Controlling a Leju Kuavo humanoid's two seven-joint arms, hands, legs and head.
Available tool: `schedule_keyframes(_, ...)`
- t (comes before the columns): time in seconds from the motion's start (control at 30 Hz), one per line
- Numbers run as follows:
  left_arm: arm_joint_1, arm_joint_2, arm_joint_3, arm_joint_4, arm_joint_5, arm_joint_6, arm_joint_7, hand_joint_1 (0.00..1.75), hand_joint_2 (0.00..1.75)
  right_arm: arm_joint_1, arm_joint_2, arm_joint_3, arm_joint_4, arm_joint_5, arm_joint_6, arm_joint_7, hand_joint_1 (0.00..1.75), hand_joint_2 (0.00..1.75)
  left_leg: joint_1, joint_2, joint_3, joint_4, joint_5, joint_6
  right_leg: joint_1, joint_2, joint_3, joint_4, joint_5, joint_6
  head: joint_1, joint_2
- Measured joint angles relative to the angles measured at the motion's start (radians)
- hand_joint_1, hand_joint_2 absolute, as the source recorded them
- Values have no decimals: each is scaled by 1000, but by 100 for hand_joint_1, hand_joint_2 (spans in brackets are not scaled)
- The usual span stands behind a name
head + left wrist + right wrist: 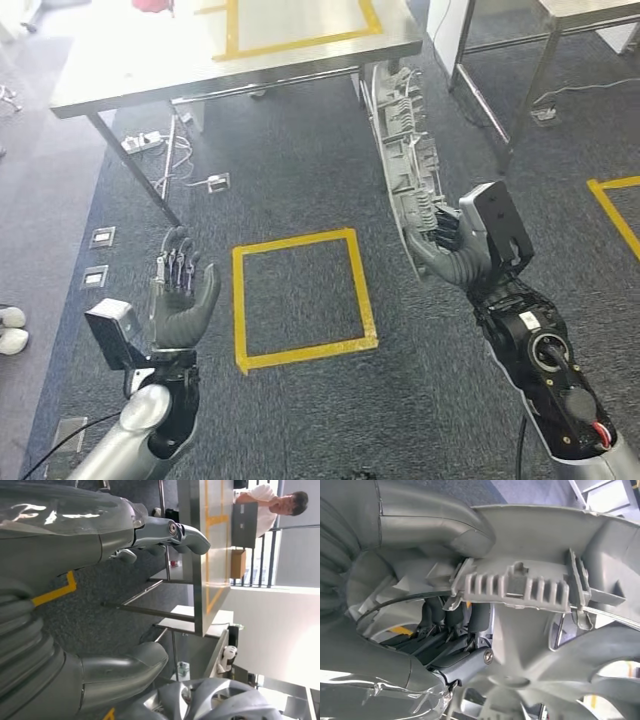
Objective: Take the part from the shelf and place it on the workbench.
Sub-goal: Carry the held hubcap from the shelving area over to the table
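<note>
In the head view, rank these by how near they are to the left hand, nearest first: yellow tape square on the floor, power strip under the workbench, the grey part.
1. Yellow tape square, on the carpet just to the right of the left hand.
2. Power strip, ahead on the floor under the workbench.
3. Grey part, far across, gripped by the right hand.

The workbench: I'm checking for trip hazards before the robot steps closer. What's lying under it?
Under the workbench a power strip and loose cables lie on the carpet. The tabletop covers the floor farther back.
</note>
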Motion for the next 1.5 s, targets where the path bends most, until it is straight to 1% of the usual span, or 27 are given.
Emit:
schedule_keyframes(0.07, 2, -3, -2, 1, 0, 0, 0, 0, 175, 14, 0, 0, 4, 0, 1, -1, 175, 175, -26, 6, -62, 102, -16, 24, 22, -3, 31, -29, 3, 1, -14, 0)
schedule_keyframes(0.1, 3, -4, -4, 2, 0, 0, 0, 0, 175, 20, -1, 0, 5, 0, 1, -1, 175, 175, -44, 5, -72, 100, 6, 48, 37, -4, 47, -43, 5, -1, -19, 0)
schedule_keyframes(0.13, 4, -5, -4, 2, 0, 0, 0, 0, 175, 21, -1, 1, 6, 0, 2, -1, 175, 175, -64, 3, -67, 60, 47, 82, 52, -4, 63, -58, 7, -5, -24, 0)
schedule_keyframes(0.2, 4, -3, -5, 2, 0, 0, 0, 0, 175, 20, -1, 3, 6, 0, 3, -1, 175, 175, -117, -5, -33, -79, 148, 168, 74, -4, 91, -93, 16, -18, -31, 0)
schedule_keyframes(0.23, 4, 0, -5, 1, 0, 0, 0, 0, 175, 18, 0, 4, 6, 0, 4, -1, 175, 175, -144, -9, -17, -141, 186, 203, 82, -5, 101, -107, 20, -23, -28, 0)
schedule_keyframes(0.27, 4, 1, -5, 0, 0, 0, 0, 0, 175, 17, 0, 4, 7, 0, 4, -2, 175, 175, -163, -14, -2, -188, 215, 232, 89, -3, 109, -119, 24, -27, -24, 0)
schedule_keyframes(0.3, 3, 3, -5, 0, 0, 0, -1, 0, 175, 15, 0, 4, 8, 0, 4, -2, 175, 175, -171, -18, 11, -219, 229, 241, 96, -2, 112, -124, 25, -31, -20, 0)
schedule_keyframes(0.37, 2, 3, -6, 0, 0, 2, -1, 0, 175, 5, -1, 3, 7, 0, 3, -4, 175, 175, -161, -25, 30, -258, 234, 221, 113, 3, 114, -124, 23, -42, -13, 0)
schedule_keyframes(0.4, 2, 2, -7, 0, 0, 2, -1, 0, 175, 0, -1, 1, 6, 0, 3, -5, 175, 175, -153, -25, 37, -271, 231, 198, 117, 0, 109, -117, 16, -44, -12, 0)
schedule_keyframes(0.43, 2, 1, -8, 0, -1, 3, -1, 0, 175, -5, -2, 0, 5, 0, 3, -5, 175, 175, -146, -24, 41, -276, 229, 182, 118, -4, 100, -98, 2, -42, -6, 0)
schedule_keyframes(0.47, 3, -1, -9, 0, -1, 3, -1, 0, 175, -9, -2, -2, 5, 0, 3, -6, 175, 175, -142, -24, 45, -279, 229, 174, 117, -10, 83, -60, -21, -36, -1, 0)
schedule_keyframes(0.57, 4, -3, -9, 0, -1, 4, -2, 0, 175, -13, -2, -3, 5, 0, 5, -8, 175, 175, -141, -24, 50, -277, 225, 174, 105, -18, -8, 141, -110, -20, 15, 0)
schedule_keyframes(0.6, 5, -3, -9, 0, -1, 4, -2, 0, 175, -12, -2, -3, 5, 0, 5, -8, 175, 175, -141, -24, 51, -275, 223, 174, 101, -18, -32, 189, -119, -16, 18, 0)
schedule_keyframes(0.63, 6, -3, -10, 0, -1, 4, -2, 0, 175, -12, -2, -3, 5, 0, 6, -8, 175, 175, -140, -25, 53, -273, 219, 173, 99, -19, -40, 198, -108, -13, 21, 0)
schedule_keyframes(0.67, 6, -3, -10, 0, -1, 4, -2, 0, 175, -13, -2, -3, 5, 0, 6, -8, 175, 175, -140, -25, 56, -269, 214, 171, 97, -19, -27, 164, -77, -11, 25, 0)
schedule_keyframes(0.73, 6, -3, -10, 0, -1, 4, -2, 0, 175, -14, -2, -3, 5, 0, 6, -8, 175, 175, -140, -27, 62, -257, 201, 166, 95, -19, 31, 31, -2, -9, 31, 0)
schedule_keyframes(0.77, 5, -4, -10, 0, -1, 4, -2, 0, 175, -15, -2, -3, 5, 0, 6, -9, 175, 175, -141, -27, 60, -248, 195, 164, 94, -18, 59, -26, 19, -12, 32, 0)
schedule_keyframes(0.8, 5, -4, -10, 0, -1, 4, -2, 0, 175, -17, -2, -3, 5, 0, 6, -10, 175, 175, -143, -28, 55, -241, 192, 161, 94, -17, 76, -61, 23, -20, 33, 0)
schedule_keyframes(0.93, 4, -2, -10, 0, 0, 7, -4, 0, 175, -21, -2, -3, 5, 0, 8, -14, 175, 175, -147, -29, 34, -217, 180, 147, 87, -15, 89, -85, 12, -49, 29, 0)
schedule_keyframes(1.0, 2, 0, -10, -1, 0, 13, -7, 0, 175, -24, -2, -3, 5, 0, 10, -14, 175, 175, -140, -27, -5, -139, 139, 125, 77, -17, 93, -89, 10, -59, 22, 0)
schedule_keyframes(1.1, 11, 0, -10, -1, -1, 23, -8, 0, 175, -27, -2, -2, 5, 0, 11, -16, 175, 175, -111, -19, -113, 58, 71, 96, 69, -19, 93, -89, 8, -66, 8, 0)
schedule_keyframes(1.13, 13, 0, -10, -1, -1, 24, -8, 0, 175, -27, -2, -2, 5, 0, 12, -17, 175, 175, -103, -17, -130, 80, 77, 91, 66, -19, 94, -89, 7, -66, 4, 0)
schedule_keyframes(1.17, 15, 1, -10, -1, -1, 26, -8, 0, 175, -27, -2, -2, 5, 0, 12, -17, 175, 175, -96, -16, -124, 57, 102, 87, 63, -19, 95, -89, 7, -65, 0, 0)
schedule_keyframes(1.23, 14, 1, -10, -2, -1, 29, -8, 0, 175, -27, -2, -1, 4, 0, 13, -17, 175, 175, -88, -15, -63, -83, 180, 84, 58, -19, 100, -89, 4, -61, -7, 0)
schedule_keyframes(1.3, 13, 2, -10, -4, -2, 31, -8, 0, 175, -29, -2, -1, 4, 0, 14, -17, 175, 175, -92, -14, -6, -203, 221, 87, 56, -18, 102, -91, 3, -50, -13, 0)
schedule_keyframes(1.43, 13, 3, -10, -9, -4, 32, -9, 0, 175, -31, -2, -2, 4, 0, 15, -17, 175, 175, -98, -18, 8, -237, 227, 110, 56, -19, 102, -98, 2, -22, -4, 0)
schedule_keyframes(1.5, 13, 3, -10, -12, -6, 33, -9, 0, 175, -32, -2, -2, 4, 0, 16, -17, 175, 175, -96, -18, 14, -246, 231, 126, 57, -20, 76, -40, -37, -19, 5, 0)
